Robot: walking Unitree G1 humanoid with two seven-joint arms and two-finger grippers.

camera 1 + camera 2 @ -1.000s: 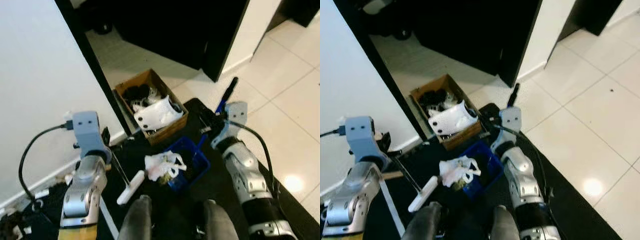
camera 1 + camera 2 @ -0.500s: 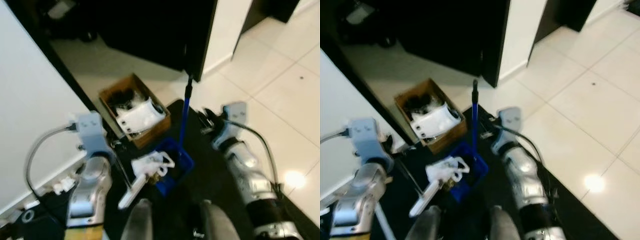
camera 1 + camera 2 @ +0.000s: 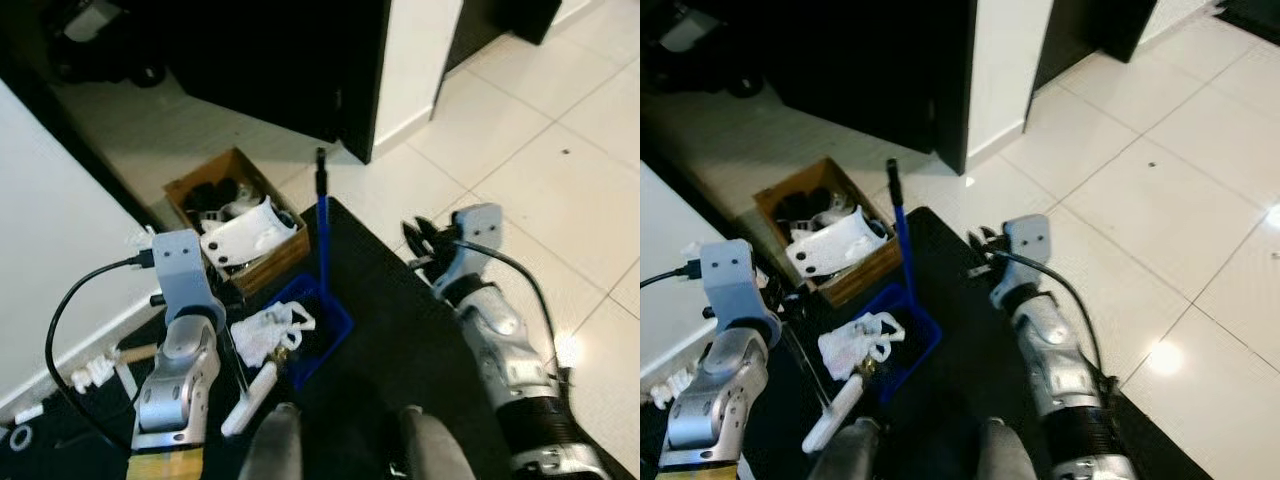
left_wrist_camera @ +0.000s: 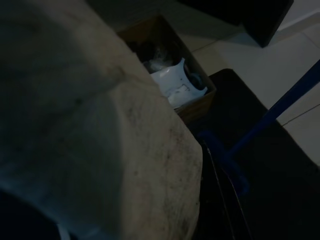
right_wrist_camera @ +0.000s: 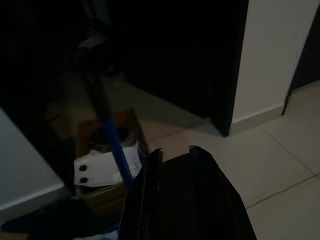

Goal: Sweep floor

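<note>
Dustpan (image 3: 318, 322), blue, down on black mat (image 3: 400, 330) just in front of robot's feet, with tall blue handle (image 3: 322, 225) standing straight up and free. White crumpled bag (image 3: 262, 330) lying against pan's near side. Cardboard box (image 3: 236, 232) full of odds and ends just behind, by white wall. Right tool (image 3: 420, 240) up beside handle but apart from it, fingers spread open, nothing between them. Left tool (image 3: 168, 300) hard to see under own arm, so cannot tell how fingers sit; thin rod with white end (image 3: 250, 398) slanting down near it. Looks like end of job: right tool has just let go of dustpan handle. Next: keep right tool clear of blue handle, empty.
</note>
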